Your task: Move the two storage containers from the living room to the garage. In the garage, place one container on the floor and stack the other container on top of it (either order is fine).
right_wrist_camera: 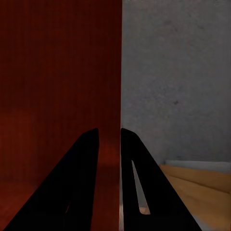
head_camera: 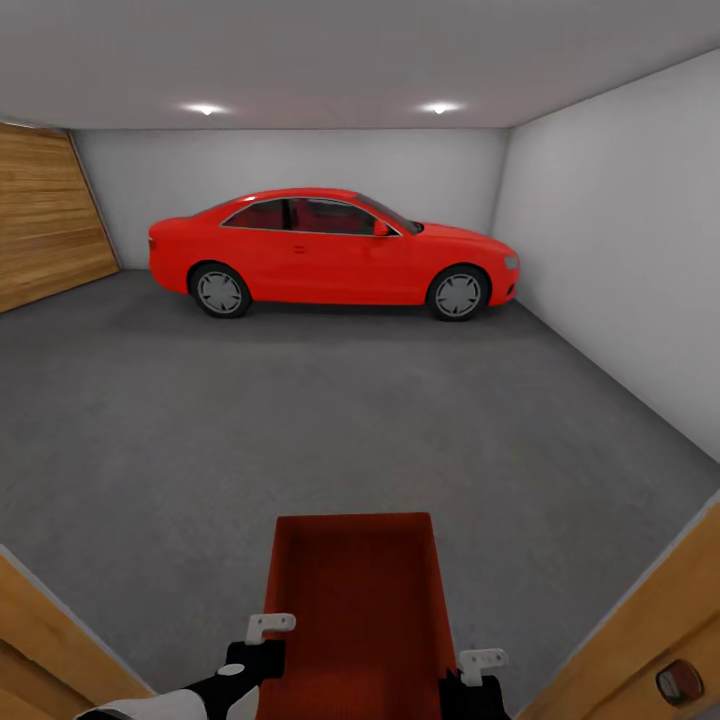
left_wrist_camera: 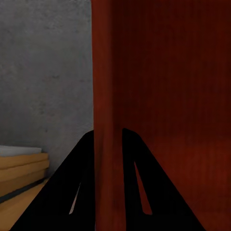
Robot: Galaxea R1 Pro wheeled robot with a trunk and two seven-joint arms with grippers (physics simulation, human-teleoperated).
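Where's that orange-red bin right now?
The storage container is low and central in the head view, held between the left gripper and right gripper, above the floor, well short of the red car.

Storage container (head_camera: 350, 600): orange-red rectangular bin, open-topped, ribbed bottom, level, long axis pointing into the garage (head_camera: 300, 160), apparently raised above the grey concrete floor (head_camera: 300, 420).

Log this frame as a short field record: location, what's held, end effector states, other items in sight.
location: doorway into garage, grey concrete floor ahead
held item: one storage container, carried in front, open top up
left end effector: shut on container's left wall
right end effector: shut on container's right wall
second container: none on the floor ahead
other: red car by back wall; wooden plank door at left
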